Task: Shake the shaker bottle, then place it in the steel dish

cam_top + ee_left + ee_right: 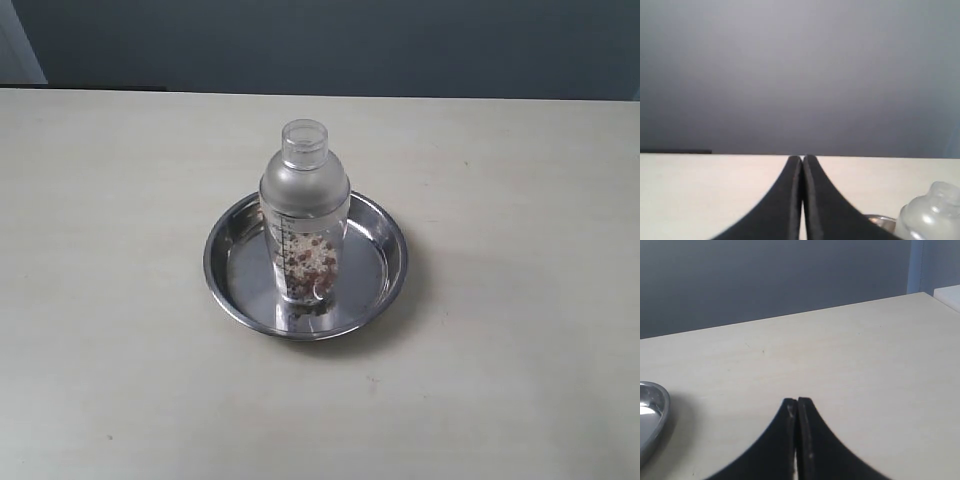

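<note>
Bottle (304,215) stands upright in the dish (226,272), near its middle, with its base on the pan floor and clear of the rim all round. Its cap (304,141) is on, with the frosted shoulder just below it. Brown and white grains (308,258) fill the lower part, beside the printed scale (287,238). The dish rests on the pale table (110,320), in front of a grey-blue wall (380,45).

The left gripper (803,158) has its two black fingers pressed together, tips touching. In its wrist view the bottle's top and a bit of the dish rim show close by, apart from the fingers. The right gripper (797,400) is likewise closed, fingers flush against each other. The dish edge shows in its wrist view, well apart from the fingers.
</note>
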